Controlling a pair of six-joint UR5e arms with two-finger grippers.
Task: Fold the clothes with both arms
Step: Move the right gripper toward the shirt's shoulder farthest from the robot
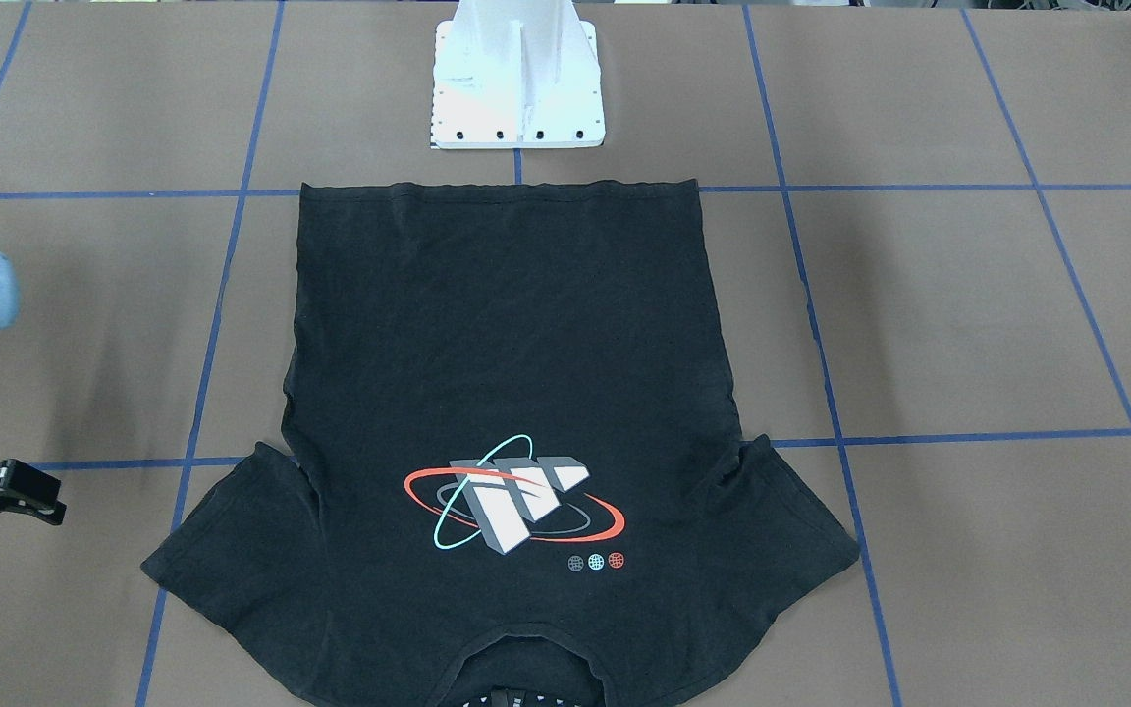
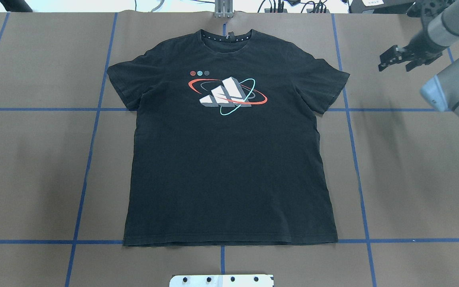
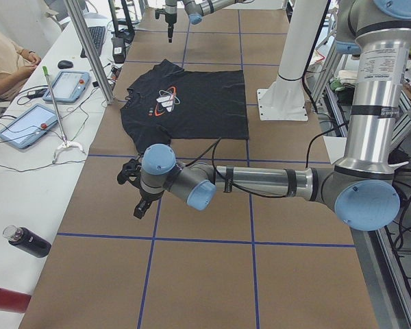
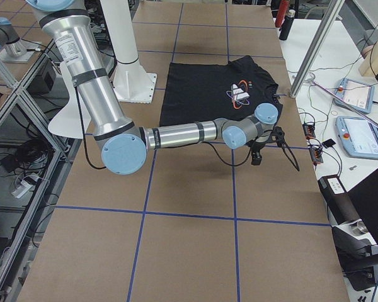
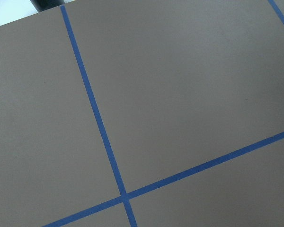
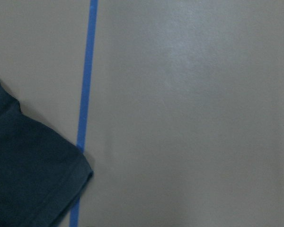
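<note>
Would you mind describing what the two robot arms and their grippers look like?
Both the left arm and the right arm are silver-grey metal tubes joined by round joints with light-blue caps. A black cable runs along each. The left gripper and the right gripper are black and blocky, with dark fingers.

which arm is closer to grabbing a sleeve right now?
Right. The right gripper hangs just beyond the shirt's sleeve, and its wrist view shows the sleeve corner. The left gripper is far off, its wrist view showing only bare table. Neither holds anything.
</note>
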